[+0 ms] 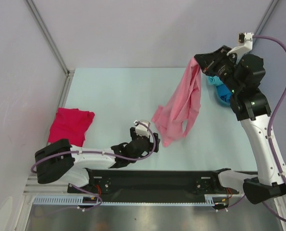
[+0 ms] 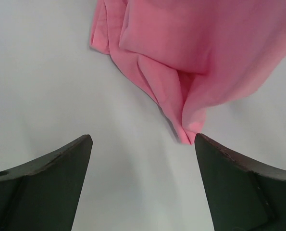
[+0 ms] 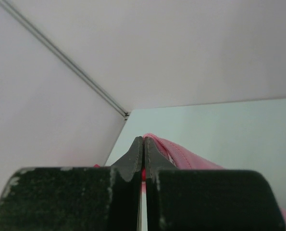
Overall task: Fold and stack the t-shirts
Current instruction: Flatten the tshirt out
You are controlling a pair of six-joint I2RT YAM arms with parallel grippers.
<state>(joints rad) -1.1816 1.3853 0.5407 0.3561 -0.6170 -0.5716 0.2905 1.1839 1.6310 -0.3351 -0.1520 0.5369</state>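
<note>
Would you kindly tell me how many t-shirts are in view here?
3: a pink t-shirt hanging from the right gripper, a crimson t-shirt at the left edge of the table, and a turquoise-blue bundle behind the right arm, which may hide another.

You see only scraps of blue shirts (image 1: 223,94) at upper right — the right arm (image 1: 251,103) hides the rest. The pink shirt (image 2: 200,53) overruns the left wrist view's top edge.

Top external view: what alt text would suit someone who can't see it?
The right gripper holds a light pink t-shirt up so it dangles onto the table; the left gripper sits low beside its hem. A crimson t-shirt lies at the left.
</note>
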